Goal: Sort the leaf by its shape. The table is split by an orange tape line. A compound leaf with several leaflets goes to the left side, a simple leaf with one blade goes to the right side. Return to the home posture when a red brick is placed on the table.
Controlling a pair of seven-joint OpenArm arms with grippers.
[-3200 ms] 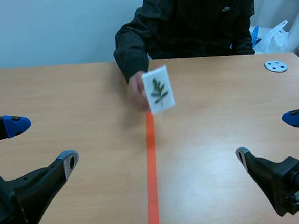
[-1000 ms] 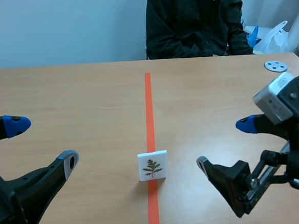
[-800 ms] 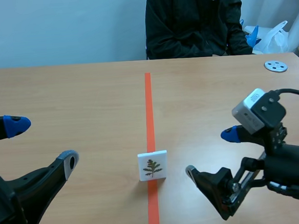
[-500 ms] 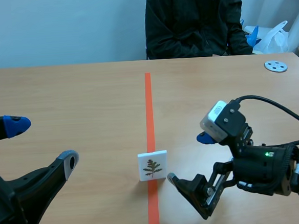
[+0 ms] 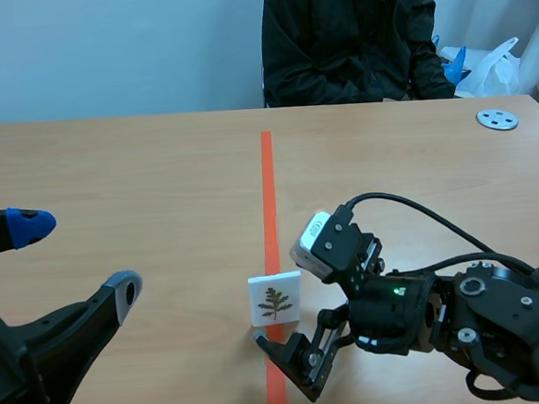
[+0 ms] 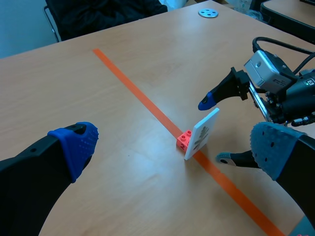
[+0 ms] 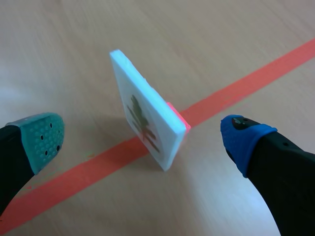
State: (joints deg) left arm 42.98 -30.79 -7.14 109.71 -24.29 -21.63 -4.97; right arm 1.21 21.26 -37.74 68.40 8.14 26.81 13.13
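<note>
A small white card (image 5: 275, 299) printed with a dark green leaf of several leaflets stands upright on the orange tape line (image 5: 267, 184), propped by a tiny red brick (image 6: 184, 140) behind it. My right gripper (image 5: 293, 302) is low at the card, open, with one finger on each side and neither touching it. In the right wrist view the card (image 7: 140, 115) stands just ahead, between the open right gripper (image 7: 142, 132) fingers. My left gripper (image 5: 79, 257) is open and holds nothing, well left of the card. In the left wrist view the card (image 6: 204, 132) is ahead of my left gripper (image 6: 174, 137).
A person in a black jacket (image 5: 351, 39) sits across the table, hands off it. A grey round disc (image 5: 497, 119) lies at the far right, a white plastic bag (image 5: 496, 66) behind it. Bare wood lies on both sides of the tape.
The person set the card on the tape line and drew the hand back. My right arm swept left and down until its open fingers flank the card. The left arm stayed still.
</note>
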